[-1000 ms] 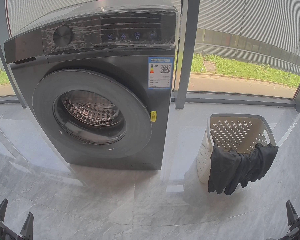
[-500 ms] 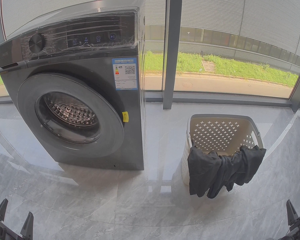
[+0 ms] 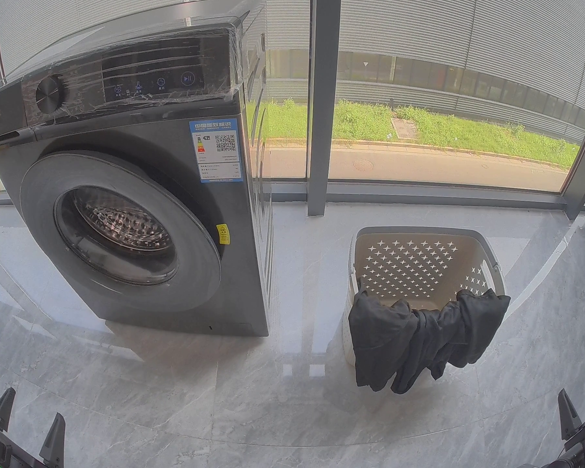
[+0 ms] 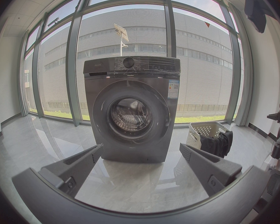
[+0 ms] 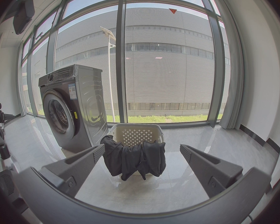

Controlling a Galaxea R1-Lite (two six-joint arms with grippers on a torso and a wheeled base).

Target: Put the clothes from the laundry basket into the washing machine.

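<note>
Floor (image 3: 286, 417): grey glossy tiles are carrying two things.
Washing machine (image 3: 130, 183): is standing on it, ahead of the left gripper (image 3: 29, 414).
Laundry basket (image 3: 419, 232): is standing on it, ahead of the right gripper (image 3: 582, 388).

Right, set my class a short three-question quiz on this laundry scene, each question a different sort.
1. True or false: the black clothes lie inside the dark grey front-loading washing machine.
2. The white perforated plastic laundry basket stands on the machine's: A) robot's left B) robot's right C) top.
3. Fill in: the left gripper and the right gripper are both ____.
Key: 1 false, they hang over the basket's near rim. 2 B. 3 open.
</note>
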